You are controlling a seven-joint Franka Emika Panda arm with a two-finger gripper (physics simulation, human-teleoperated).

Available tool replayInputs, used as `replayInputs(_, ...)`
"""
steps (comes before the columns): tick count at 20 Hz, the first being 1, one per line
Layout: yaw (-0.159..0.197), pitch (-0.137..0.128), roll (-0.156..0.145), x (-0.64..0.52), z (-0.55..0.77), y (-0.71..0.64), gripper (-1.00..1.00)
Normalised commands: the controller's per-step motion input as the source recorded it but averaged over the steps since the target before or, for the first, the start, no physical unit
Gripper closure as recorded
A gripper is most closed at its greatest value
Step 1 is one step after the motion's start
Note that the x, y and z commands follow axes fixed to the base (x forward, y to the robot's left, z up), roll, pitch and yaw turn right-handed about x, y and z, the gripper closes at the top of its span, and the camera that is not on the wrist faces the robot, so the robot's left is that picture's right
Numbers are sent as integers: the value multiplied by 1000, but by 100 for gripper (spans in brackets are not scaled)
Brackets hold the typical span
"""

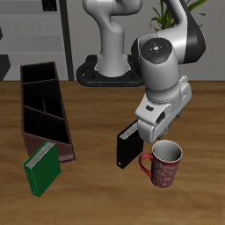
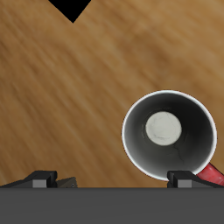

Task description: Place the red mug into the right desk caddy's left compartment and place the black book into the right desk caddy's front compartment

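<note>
Gripper (image 1: pixel 155 134) hovers above the red mug (image 1: pixel 164 163), fingers spread (holding nothing); black book (image 1: pixel 128 147) stands just beside the mug, green book (image 1: pixel 41 168) stands in front of the right desk caddy (image 1: pixel 44 110).

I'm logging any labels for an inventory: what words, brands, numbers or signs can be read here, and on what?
None can be read.
The red mug shows only a pale swirl pattern, no lettering.
The black book and green book show plain covers.
The right desk caddy carries no marking.

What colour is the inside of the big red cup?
Light grey inside the red patterned mug, clearest in the wrist view.
</note>
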Motion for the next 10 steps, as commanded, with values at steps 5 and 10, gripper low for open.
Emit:
replayInputs(5,33,28,-49,54,-42,8,-100)
replayInputs(10,45,-6,-116,83,28,-80,-100)
